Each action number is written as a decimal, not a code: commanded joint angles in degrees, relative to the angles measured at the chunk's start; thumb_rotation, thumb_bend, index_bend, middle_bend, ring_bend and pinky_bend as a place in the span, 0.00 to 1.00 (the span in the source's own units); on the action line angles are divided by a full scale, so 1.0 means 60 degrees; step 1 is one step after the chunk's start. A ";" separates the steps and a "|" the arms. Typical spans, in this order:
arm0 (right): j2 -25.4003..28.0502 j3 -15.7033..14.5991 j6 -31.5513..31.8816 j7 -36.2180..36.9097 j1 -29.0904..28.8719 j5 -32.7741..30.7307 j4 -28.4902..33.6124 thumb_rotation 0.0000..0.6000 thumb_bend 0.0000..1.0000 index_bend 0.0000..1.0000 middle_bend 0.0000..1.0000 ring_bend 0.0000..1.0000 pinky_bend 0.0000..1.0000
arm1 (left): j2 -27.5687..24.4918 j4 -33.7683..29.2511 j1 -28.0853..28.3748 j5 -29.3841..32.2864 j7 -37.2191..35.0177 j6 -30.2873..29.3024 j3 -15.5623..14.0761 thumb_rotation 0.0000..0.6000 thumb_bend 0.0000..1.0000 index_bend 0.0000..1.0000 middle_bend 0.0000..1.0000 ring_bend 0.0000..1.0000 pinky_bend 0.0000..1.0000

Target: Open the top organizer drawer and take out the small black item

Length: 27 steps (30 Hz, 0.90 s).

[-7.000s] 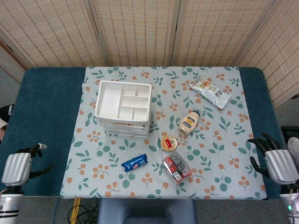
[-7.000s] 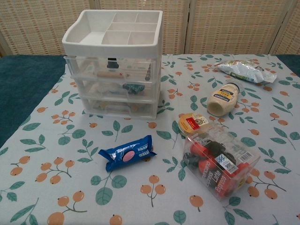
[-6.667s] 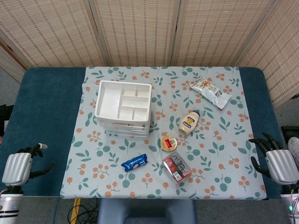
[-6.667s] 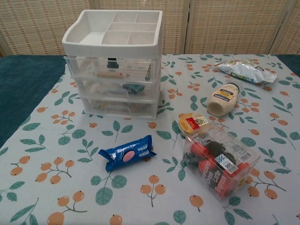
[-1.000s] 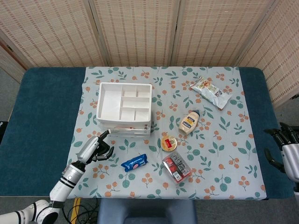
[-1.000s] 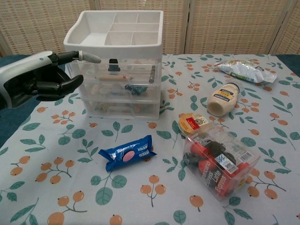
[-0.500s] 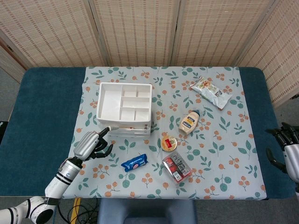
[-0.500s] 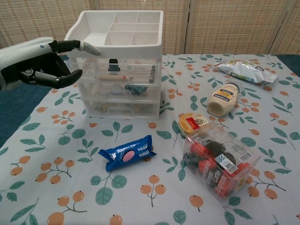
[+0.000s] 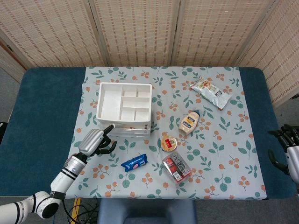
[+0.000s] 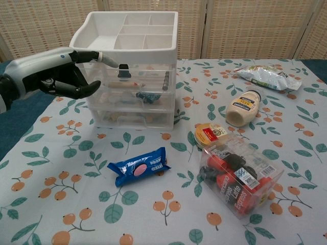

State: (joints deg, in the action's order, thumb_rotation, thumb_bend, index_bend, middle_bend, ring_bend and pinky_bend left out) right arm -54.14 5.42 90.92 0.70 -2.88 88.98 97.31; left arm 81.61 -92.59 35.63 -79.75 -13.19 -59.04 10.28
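The left hand [image 10: 59,71] reaches toward the front of the clear plastic organizer [image 10: 127,66], one finger extended at the closed top drawer [image 10: 125,76], the others curled, holding nothing. Inside, the small black item [image 10: 123,70] shows. The right hand [image 9: 290,148] waits, fingers spread, at the table's right edge.

One organizer [image 9: 124,108] with three drawers, one cookie pack [image 9: 134,163], one mayo bottle [image 9: 189,122], one round tub [image 9: 169,143], one snack bag [image 9: 211,92], one clear box [image 9: 176,168].
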 commanded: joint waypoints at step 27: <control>-0.0187 -0.0010 -0.0135 0.0110 -0.0040 -0.0048 -0.0185 1.00 0.43 0.23 0.30 0.15 0.24 | -0.0624 -0.0708 0.0102 -0.0313 0.0360 0.0132 -0.0521 1.00 0.49 0.29 0.98 1.00 1.00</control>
State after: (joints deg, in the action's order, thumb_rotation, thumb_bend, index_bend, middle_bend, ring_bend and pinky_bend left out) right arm -55.27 5.36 90.11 1.36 -3.12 88.69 96.20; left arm 78.19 -96.50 36.35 -81.35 -11.24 -58.21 7.46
